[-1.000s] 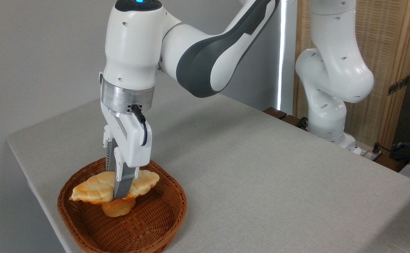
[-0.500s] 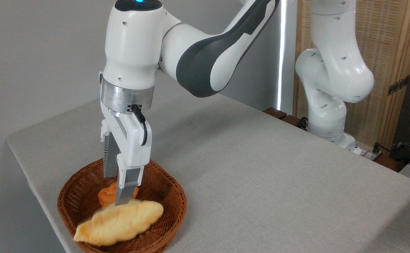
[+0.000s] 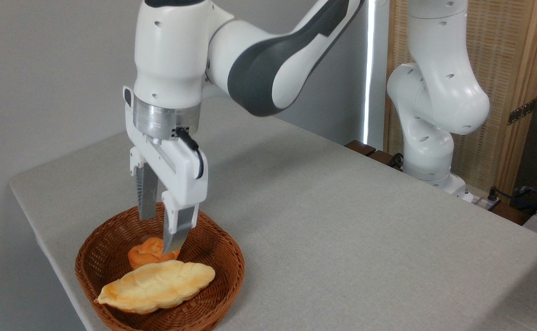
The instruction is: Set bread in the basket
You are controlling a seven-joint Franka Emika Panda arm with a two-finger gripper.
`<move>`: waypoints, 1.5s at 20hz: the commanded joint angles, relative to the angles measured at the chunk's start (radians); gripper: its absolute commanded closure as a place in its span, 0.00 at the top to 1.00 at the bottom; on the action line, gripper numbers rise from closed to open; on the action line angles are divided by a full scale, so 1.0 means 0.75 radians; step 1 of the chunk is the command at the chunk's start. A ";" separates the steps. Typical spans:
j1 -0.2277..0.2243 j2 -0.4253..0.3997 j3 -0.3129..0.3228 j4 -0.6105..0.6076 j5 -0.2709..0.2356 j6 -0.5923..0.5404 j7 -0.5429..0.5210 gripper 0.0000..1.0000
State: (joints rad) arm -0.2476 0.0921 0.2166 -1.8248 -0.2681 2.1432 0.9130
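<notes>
I see the bread (image 3: 156, 286) lying flat inside the basket (image 3: 226, 280) toward its 6 o'clock side, a small bun (image 3: 146, 251) touching it at 12 o'clock, and my gripper (image 3: 159, 233) hanging above them, fingers spread, holding nothing.
</notes>
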 commanded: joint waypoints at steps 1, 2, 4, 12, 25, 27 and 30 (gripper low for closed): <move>-0.007 -0.045 0.006 0.131 0.014 -0.359 -0.166 1.00; -0.007 -0.045 0.004 0.158 0.016 -0.411 -0.192 1.00; -0.007 -0.045 0.006 0.222 0.022 -0.550 -0.278 1.00; -0.007 -0.055 -0.119 0.306 0.351 -0.718 -0.579 1.00; 0.085 -0.217 -0.209 0.130 0.349 -0.546 -0.536 1.00; 0.085 -0.217 -0.209 0.132 0.349 -0.559 -0.540 1.00; 0.085 -0.217 -0.211 0.136 0.349 -0.559 -0.540 1.00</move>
State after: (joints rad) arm -0.1954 -0.0497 0.0704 -1.7006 -0.0126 1.7122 0.5038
